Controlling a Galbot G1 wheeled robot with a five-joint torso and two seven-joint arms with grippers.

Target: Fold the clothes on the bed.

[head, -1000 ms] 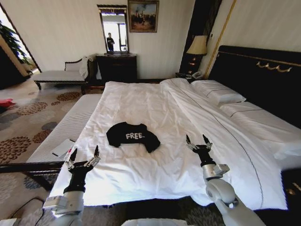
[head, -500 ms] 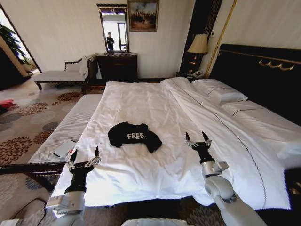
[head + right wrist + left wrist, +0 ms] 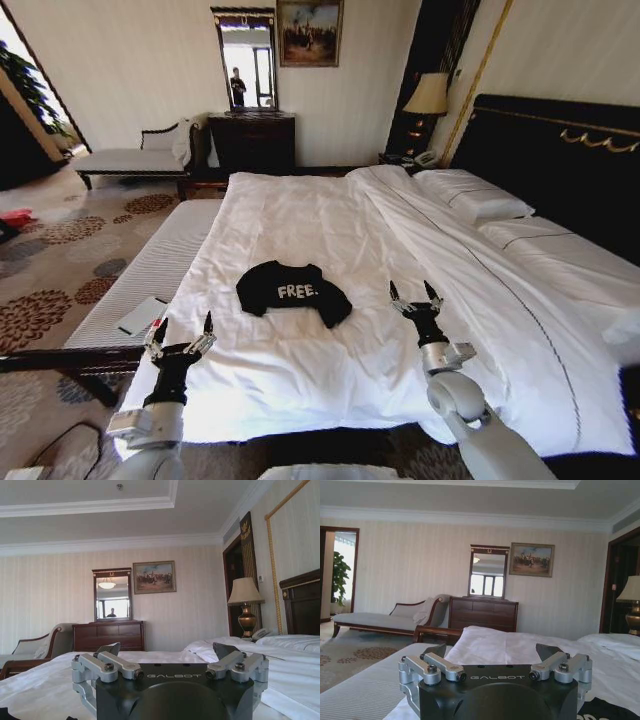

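My view drifts left; both pincers spread over the near white bed [image 3: 300, 380]. Black cotton "FREE." T-shirt [image 3: 293, 292] lies beyond, between left gripper [image 3: 183, 338] and right gripper [image 3: 416, 300], lengthwise left-right.

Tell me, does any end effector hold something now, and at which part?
Nothing is held. The left end effector and right end effector are both open above the bed, apart from the T-shirt.

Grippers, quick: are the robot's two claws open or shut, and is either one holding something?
Left gripper: open, holding nothing.
Right gripper: open, holding nothing.
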